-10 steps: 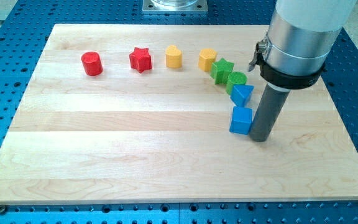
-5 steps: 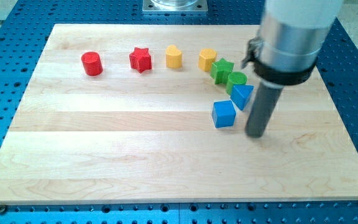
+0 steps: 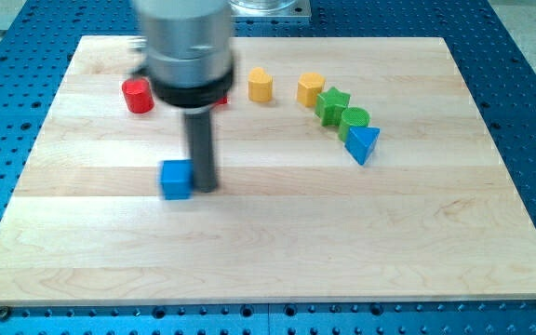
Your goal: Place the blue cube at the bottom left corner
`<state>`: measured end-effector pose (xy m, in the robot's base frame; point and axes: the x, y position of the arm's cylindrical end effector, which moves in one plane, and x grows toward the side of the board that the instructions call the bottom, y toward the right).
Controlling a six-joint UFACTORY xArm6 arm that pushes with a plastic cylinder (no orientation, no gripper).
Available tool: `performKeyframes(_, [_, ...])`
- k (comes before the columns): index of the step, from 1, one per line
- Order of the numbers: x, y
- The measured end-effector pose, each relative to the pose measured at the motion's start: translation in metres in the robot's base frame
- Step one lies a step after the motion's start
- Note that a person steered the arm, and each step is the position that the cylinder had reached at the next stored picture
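The blue cube [image 3: 176, 179] lies left of the board's middle, a little below the centre line. My tip [image 3: 203, 188] stands right against the cube's right side. The rod and the arm's grey body rise above it and are blurred by motion. The bottom left corner of the wooden board [image 3: 7, 293] lies well below and left of the cube.
A red cylinder [image 3: 138, 95] sits at the upper left; a red star is mostly hidden behind the arm. Two yellow blocks [image 3: 261, 85] [image 3: 310, 89], a green star [image 3: 332, 102], a green cylinder [image 3: 354, 120] and a blue triangle [image 3: 362, 143] curve down the upper right.
My tip has swept far to the left across the board, pushing the blue cube from beside the blue triangle to left of centre. The other blocks have not moved.
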<state>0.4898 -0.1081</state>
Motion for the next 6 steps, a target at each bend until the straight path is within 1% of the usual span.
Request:
performKeyframes(1, [0.000, -0.026])
performKeyframes(3, [0.002, -0.026])
performKeyframes(5, [-0.025, -0.024])
performKeyframes(6, [0.008, -0.064])
